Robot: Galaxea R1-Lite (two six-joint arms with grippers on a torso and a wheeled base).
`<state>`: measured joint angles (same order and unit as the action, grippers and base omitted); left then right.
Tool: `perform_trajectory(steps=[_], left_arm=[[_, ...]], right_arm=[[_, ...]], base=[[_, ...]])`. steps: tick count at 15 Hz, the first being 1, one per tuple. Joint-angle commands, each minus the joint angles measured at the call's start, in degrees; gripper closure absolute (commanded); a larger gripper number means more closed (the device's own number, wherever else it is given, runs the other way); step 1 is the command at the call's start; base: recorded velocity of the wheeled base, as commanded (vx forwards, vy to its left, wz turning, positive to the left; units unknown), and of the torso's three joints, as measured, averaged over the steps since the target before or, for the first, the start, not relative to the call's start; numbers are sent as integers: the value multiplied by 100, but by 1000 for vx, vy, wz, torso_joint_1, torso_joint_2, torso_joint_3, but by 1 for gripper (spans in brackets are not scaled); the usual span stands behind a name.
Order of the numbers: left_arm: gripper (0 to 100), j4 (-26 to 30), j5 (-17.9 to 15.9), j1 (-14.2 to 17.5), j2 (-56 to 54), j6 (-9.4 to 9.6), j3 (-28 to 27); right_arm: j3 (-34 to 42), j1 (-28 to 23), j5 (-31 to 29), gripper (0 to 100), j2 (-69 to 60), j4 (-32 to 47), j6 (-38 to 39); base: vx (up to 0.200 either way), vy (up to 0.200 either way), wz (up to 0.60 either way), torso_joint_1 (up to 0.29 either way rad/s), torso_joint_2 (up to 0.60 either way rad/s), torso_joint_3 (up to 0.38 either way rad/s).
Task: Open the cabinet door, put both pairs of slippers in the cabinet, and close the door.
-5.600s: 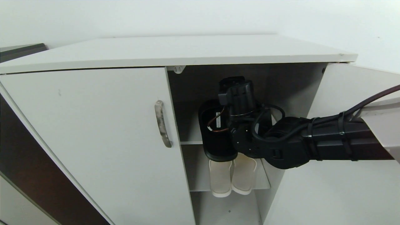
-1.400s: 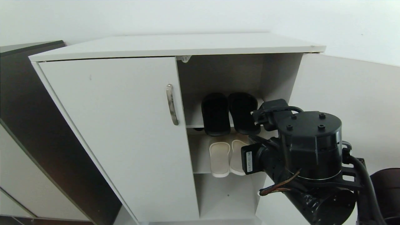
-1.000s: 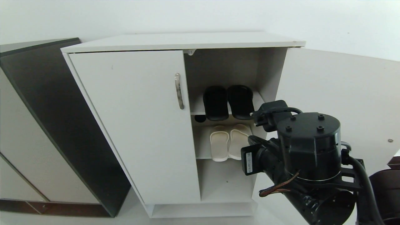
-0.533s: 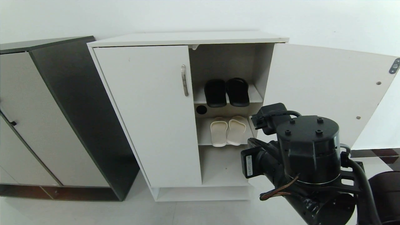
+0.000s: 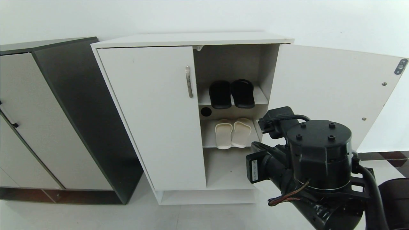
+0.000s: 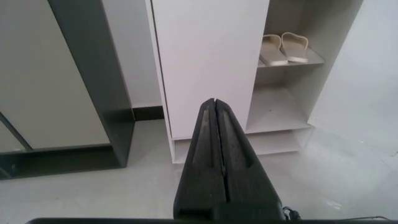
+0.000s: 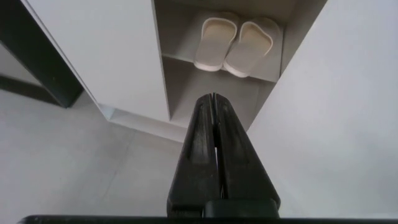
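Two pairs shelved: black slippers (image 5: 220,94) above cream slippers (image 5: 223,134); door (image 5: 332,92) open; left claw (image 6: 214,103), right claw (image 7: 213,98) together.

A dark-sided cabinet (image 5: 80,111) stands on the pale grey floor (image 5: 96,217) at the left, against the plain white wall (image 5: 191,16). Its side panel and top are dark grey, and its front (image 5: 28,121) is pale grey, with a small dark fitting (image 5: 14,125) near the left edge of the head view. A reddish-brown plinth (image 5: 48,195) runs along its foot. At the floor's far right edge, a dark reddish-brown skirting (image 5: 383,155) lines the wall's base.
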<state>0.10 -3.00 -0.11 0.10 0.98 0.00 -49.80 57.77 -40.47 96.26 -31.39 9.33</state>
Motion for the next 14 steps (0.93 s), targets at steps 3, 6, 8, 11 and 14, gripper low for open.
perform_trajectory(steps=[3,6,8,11,14], left_arm=[[100,-1,1,2,-1,-1,0],[100,-1,1,2,-1,-1,0],[100,-1,1,2,-1,-1,0],[100,-1,1,2,-1,-10,0],[100,-1,1,2,-1,-10,0]], right_arm=[[23,-3,4,100,25,-16,-1],[49,-3,4,100,33,-16,-10],[58,-3,4,100,33,-16,-10],[84,-3,4,100,25,-7,-45],[111,-3,4,100,25,-16,-89]], base=[[0,0,0,0,0,0],[0,0,0,0,0,0],[0,0,0,0,0,0],[0,0,0,0,0,0],[0,0,0,6,-156,-163]])
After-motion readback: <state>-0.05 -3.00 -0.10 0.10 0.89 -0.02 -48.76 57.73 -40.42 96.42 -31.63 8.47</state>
